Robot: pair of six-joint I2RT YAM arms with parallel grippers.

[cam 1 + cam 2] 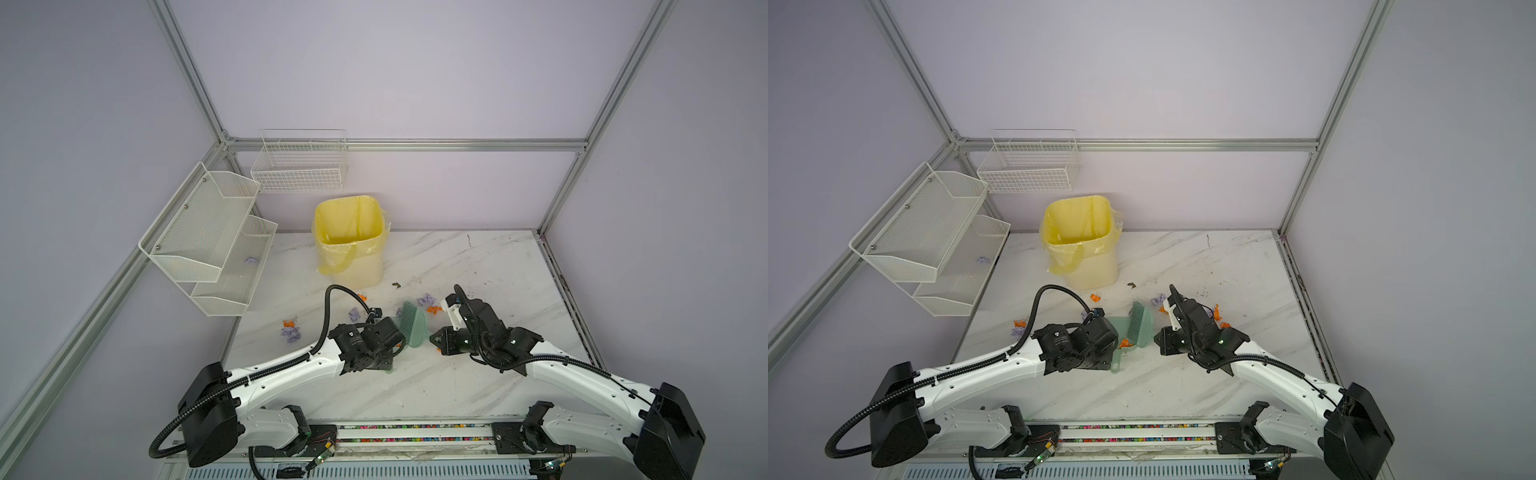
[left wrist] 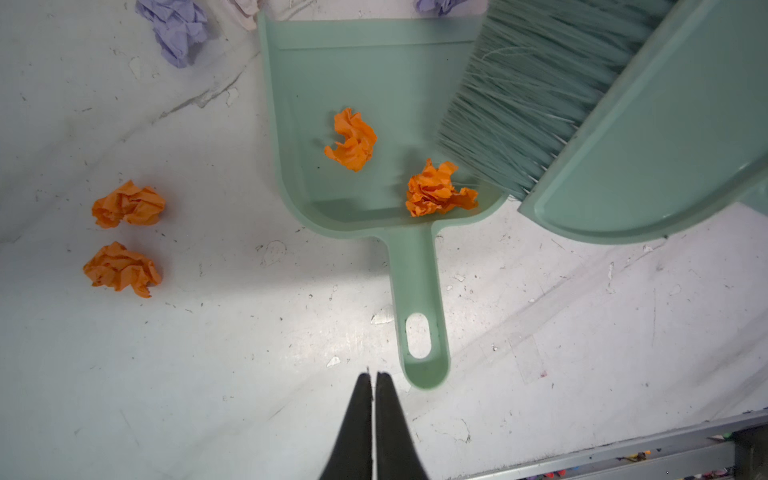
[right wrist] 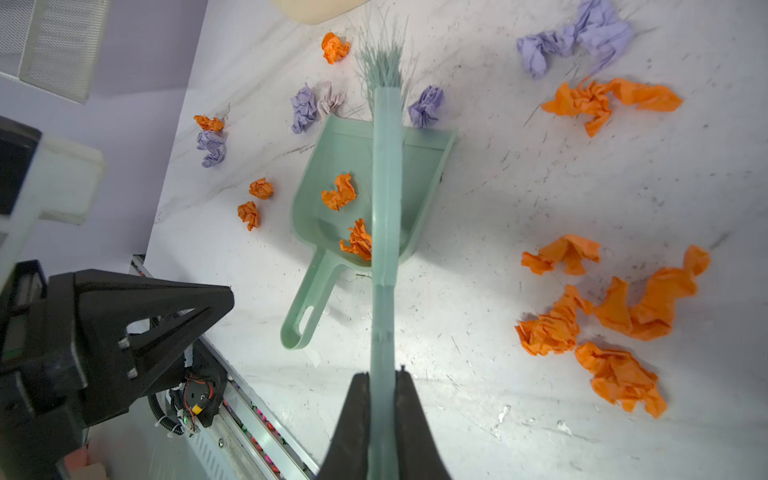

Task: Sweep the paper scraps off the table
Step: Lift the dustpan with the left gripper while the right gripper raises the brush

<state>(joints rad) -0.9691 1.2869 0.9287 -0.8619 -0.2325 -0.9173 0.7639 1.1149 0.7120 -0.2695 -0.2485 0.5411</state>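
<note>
Green brush (image 3: 386, 187) is being pinched by right tool (image 3: 382, 378) over dustpan (image 2: 332, 75) holding two orange paper scraps (image 2: 353, 139), others lying on worktop (image 2: 208, 353); left tool (image 2: 374, 376) is being held pressed together, empty.

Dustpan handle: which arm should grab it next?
Left. The left fingers hold nothing and sit right beside the end of the dustpan handle. The right fingers are busy, clamped on the brush.

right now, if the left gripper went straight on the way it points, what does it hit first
Probably the bare table just beside the dustpan handle: the shut fingers of the left gripper aim slightly past it. Depth is unclear, so they could clip the handle instead.
</note>
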